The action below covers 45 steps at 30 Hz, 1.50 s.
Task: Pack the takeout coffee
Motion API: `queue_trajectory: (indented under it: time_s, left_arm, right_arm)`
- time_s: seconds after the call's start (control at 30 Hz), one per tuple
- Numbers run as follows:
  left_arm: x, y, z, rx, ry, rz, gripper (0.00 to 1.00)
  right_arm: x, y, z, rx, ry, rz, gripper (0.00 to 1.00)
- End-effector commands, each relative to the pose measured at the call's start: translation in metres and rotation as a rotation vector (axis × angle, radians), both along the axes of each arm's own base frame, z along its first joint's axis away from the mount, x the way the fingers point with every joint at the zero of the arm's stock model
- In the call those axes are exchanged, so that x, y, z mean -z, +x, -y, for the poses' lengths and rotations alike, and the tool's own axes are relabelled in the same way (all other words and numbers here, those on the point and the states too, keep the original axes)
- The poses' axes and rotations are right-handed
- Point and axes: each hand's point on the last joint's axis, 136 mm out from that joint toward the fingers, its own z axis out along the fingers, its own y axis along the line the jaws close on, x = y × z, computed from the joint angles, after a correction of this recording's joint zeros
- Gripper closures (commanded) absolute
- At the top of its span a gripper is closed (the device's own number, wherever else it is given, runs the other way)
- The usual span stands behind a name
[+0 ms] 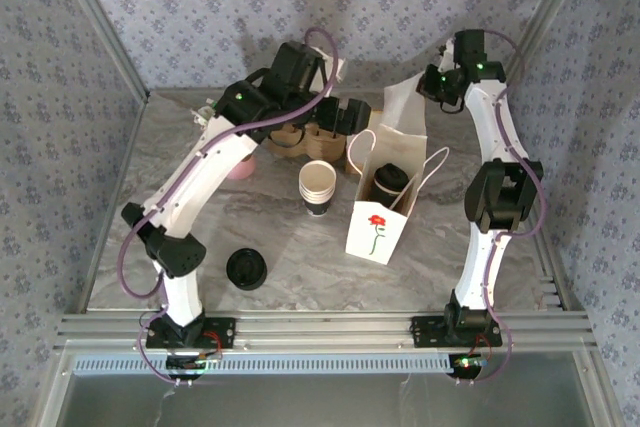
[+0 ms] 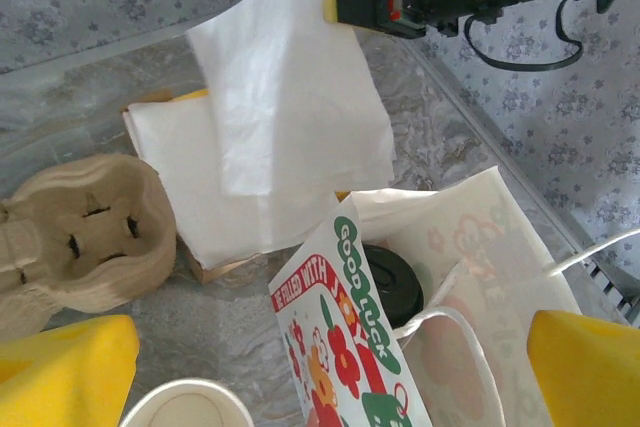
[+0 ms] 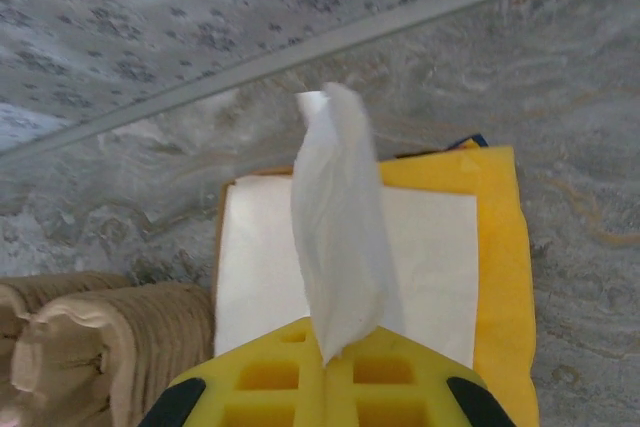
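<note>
The coffee cup (image 1: pixel 390 182) stands upright inside the white paper bag (image 1: pixel 377 232), its black lid showing through the open mouth in the top view. The bag, printed with a red flower, sits near the middle of the table. Just beside it on the left is a stack of white paper cups (image 1: pixel 317 187), and a loose black lid (image 1: pixel 246 269) lies nearer the arms. Behind the bag, the right gripper (image 3: pixel 328 362) is clenched on a single white napkin (image 3: pixel 340 237), held above the napkin pile (image 3: pixel 440 267), which rests on a yellow sheet. Cardboard cup carriers (image 2: pixel 80 237) sit next to that pile. The left gripper (image 1: pixel 348 115) hangs over them with its jaws spread wide, grasping nothing.
</note>
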Motion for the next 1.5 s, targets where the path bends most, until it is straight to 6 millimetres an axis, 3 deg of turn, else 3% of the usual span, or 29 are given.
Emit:
queue_trajectory:
  time_s: [0.0,0.5,0.73,0.9,1.17,1.47]
  left_arm:
    - [-0.025,-0.013,-0.011,-0.001,-0.027,0.057,0.00]
    - [-0.045,-0.029,-0.039,-0.055,-0.065,0.127,0.00]
    - [-0.052,-0.039,-0.059,-0.097,-0.077,0.168,0.00]
    - [-0.051,-0.040,-0.078,-0.145,-0.078,0.197,0.00]
    - [-0.062,-0.040,-0.123,-0.225,-0.178,0.203,0.00]
    - [-0.065,-0.053,-0.126,-0.137,-0.343,0.117,0.00]
  right_arm:
    - [-0.016,-0.013,-0.005,0.002,-0.013,-0.010,1.00]
    - [-0.132,-0.031,-0.023,0.005,0.127,0.202,1.00]
    - [-0.207,-0.047,-0.030,0.000,0.205,0.376,1.00]
    - [-0.260,-0.073,-0.050,-0.070,0.255,0.489,1.00]
    - [-0.326,-0.143,-0.085,-0.231,0.390,0.600,1.00]
    - [-0.361,-0.197,-0.103,-0.295,0.569,0.616,1.00]
